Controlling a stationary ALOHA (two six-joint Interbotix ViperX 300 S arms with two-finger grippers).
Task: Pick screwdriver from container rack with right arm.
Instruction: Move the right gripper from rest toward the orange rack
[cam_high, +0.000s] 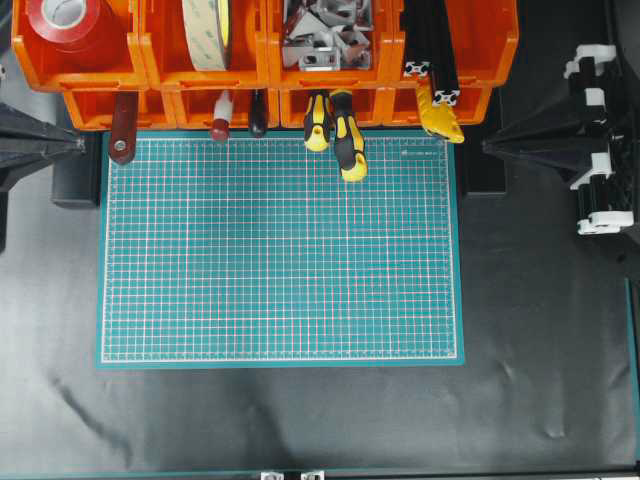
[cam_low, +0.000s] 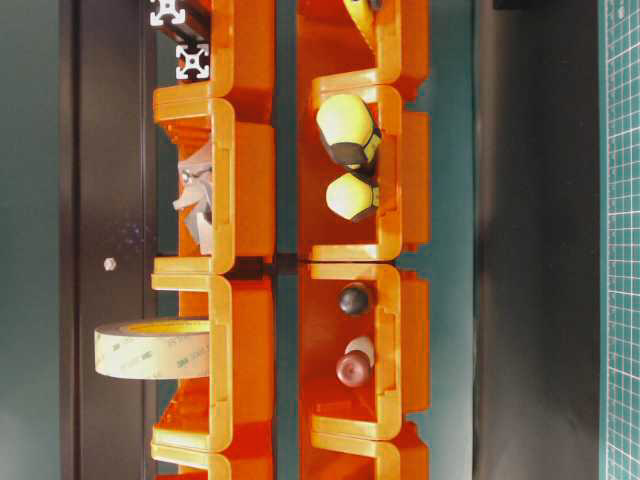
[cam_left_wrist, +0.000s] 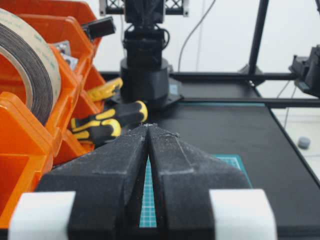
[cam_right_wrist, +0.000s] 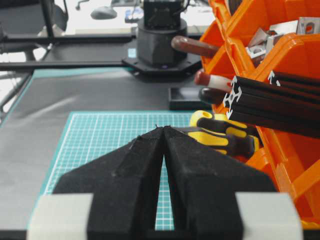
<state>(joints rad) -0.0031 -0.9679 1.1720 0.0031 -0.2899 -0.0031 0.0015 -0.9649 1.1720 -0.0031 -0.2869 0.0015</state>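
Container rack bright orange. Below rack: green mat, white grid lines, darker teal border. Table black. Screwdriver handle yellow-and-black, jutting from rack's lower row; smaller tool beside it mostly yellow. Red-handled tool left of those, white collar. Tape roll red in rack's top-left bin; second tape roll beige. Right gripper black, white blocks.

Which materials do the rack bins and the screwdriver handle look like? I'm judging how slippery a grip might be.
Rack: bright orange, glossy moulded plastic; light gleams on its rounded rims in the table-level view. Screwdriver handle: yellow hard plastic with black inlays that look matte, probably rubbery grip, though the look leaves that open. Its shaft is hidden in the bin.
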